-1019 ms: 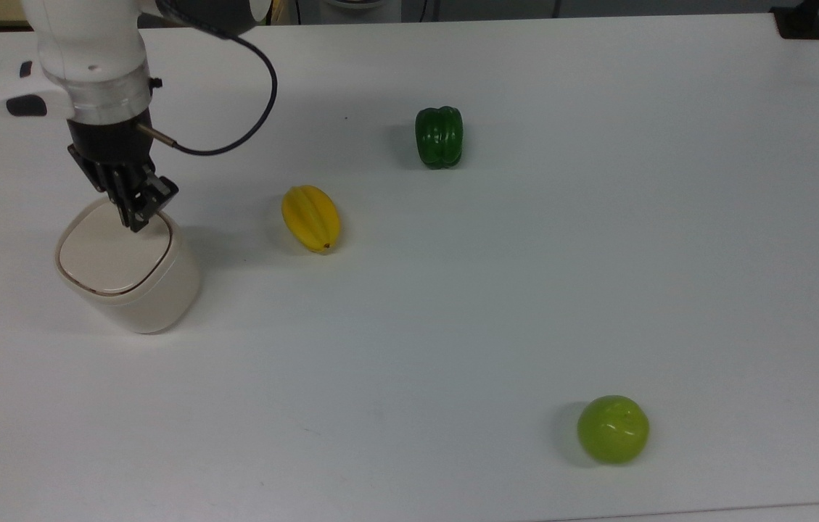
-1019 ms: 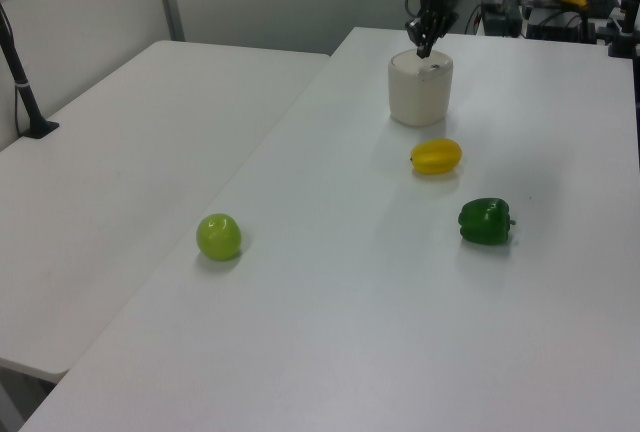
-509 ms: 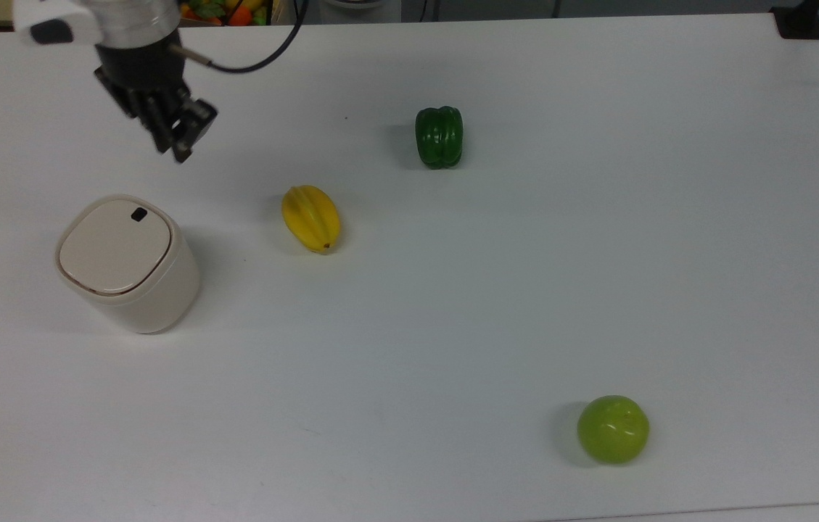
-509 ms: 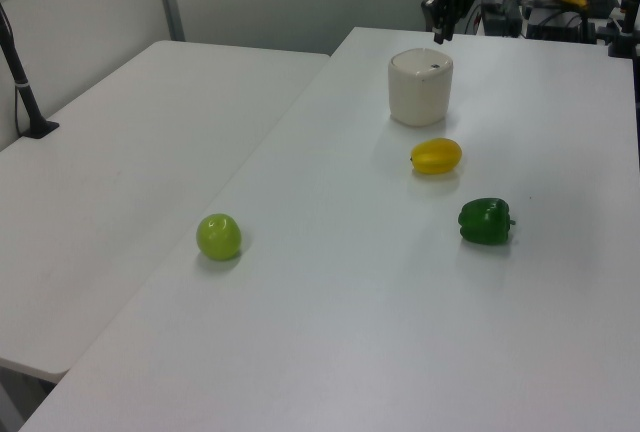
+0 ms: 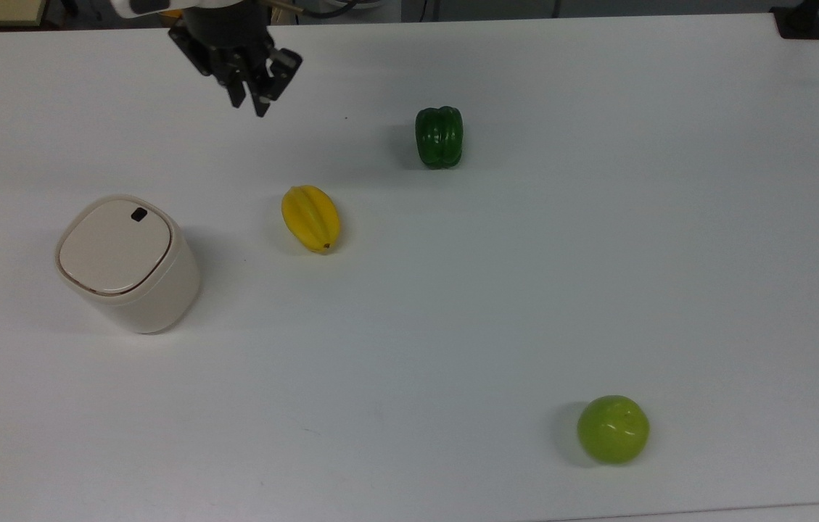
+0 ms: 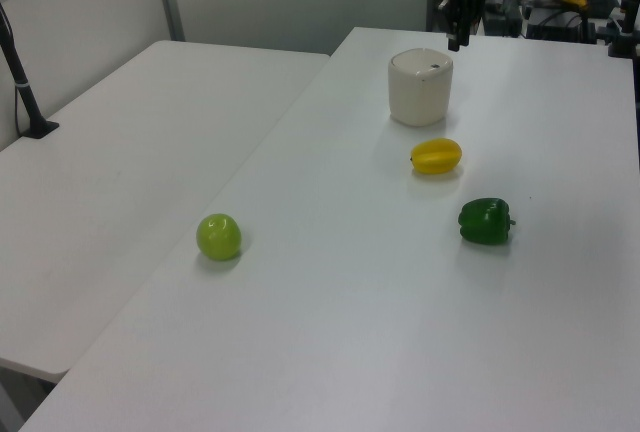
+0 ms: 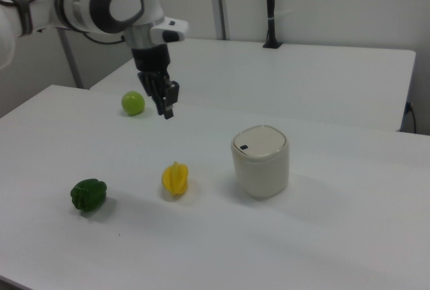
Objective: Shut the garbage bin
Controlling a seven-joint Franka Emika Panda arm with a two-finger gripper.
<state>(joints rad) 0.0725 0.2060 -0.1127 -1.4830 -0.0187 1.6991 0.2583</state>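
Top view. Garbage bin [image 5: 126, 264] at left of frame on the white counter [image 5: 525, 290], lid [image 5: 114, 246] lying flat and flush with the rim, black mark toward the lid's upper right corner. Tool [image 5: 255, 90] at upper left of frame, well apart from the bin, carrying nothing, fingers slightly apart. Yellow starfruit [image 5: 311, 217] near centre left, green bell pepper [image 5: 439, 136] above centre, green apple [image 5: 613, 429] at lower right.

Left view. Bin [image 6: 420, 86] at upper centre, lid down. Tool [image 6: 456, 40] just above and to the bin's right, clear of it. Starfruit [image 6: 436, 156] just below the bin.

Right view. Bin [image 7: 261, 161] at centre right, lid seated. Tool [image 7: 166, 109] at upper left, raised above the counter, empty and slightly open.

Step in hand, as judged: closing appears complete; retreat phase. Next move calls for no further contact with the lid, only a clear path away, avoiding the fruits.
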